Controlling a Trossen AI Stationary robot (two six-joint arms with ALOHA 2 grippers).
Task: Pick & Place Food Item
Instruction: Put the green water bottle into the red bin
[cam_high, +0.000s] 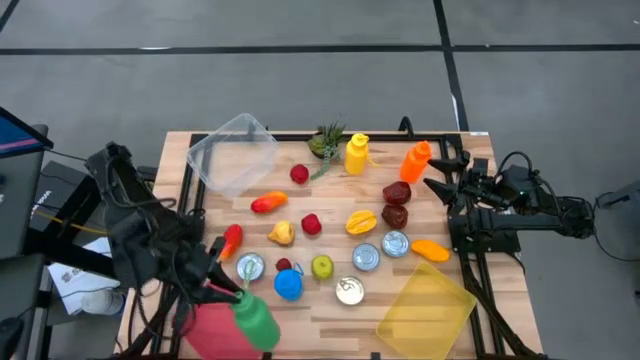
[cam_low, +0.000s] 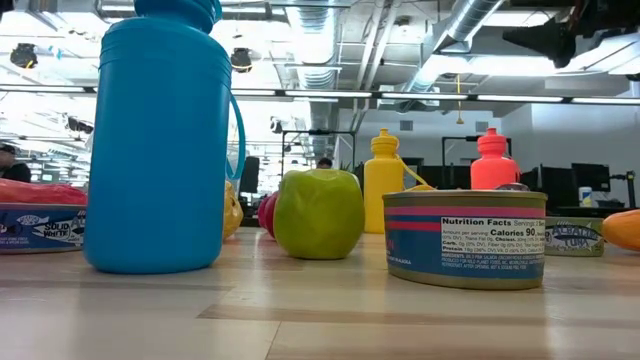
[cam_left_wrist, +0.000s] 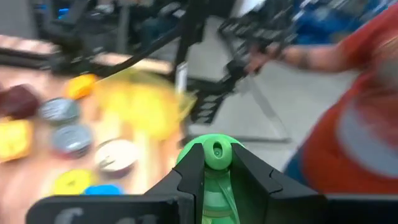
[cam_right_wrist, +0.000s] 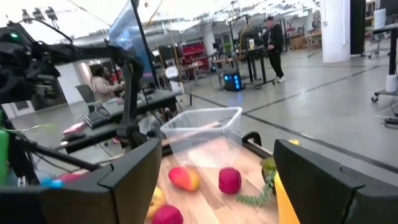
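Beside the blue bottle (cam_low: 160, 135) stands a green apple (cam_low: 318, 213). Behind the apple, a yellow bottle (cam_low: 384, 182) and an orange one (cam_low: 494, 160).

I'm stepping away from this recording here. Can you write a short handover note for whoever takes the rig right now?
Left gripper: shut on the green bottle, held over the table's near-left corner by the red item.
Right gripper: open, empty, moving at the far-right edge near the orange bottle.
Clear container far left and yellow container near right both look empty.
Done: bottle grasped. Left: place it; the other food is spread over the table.
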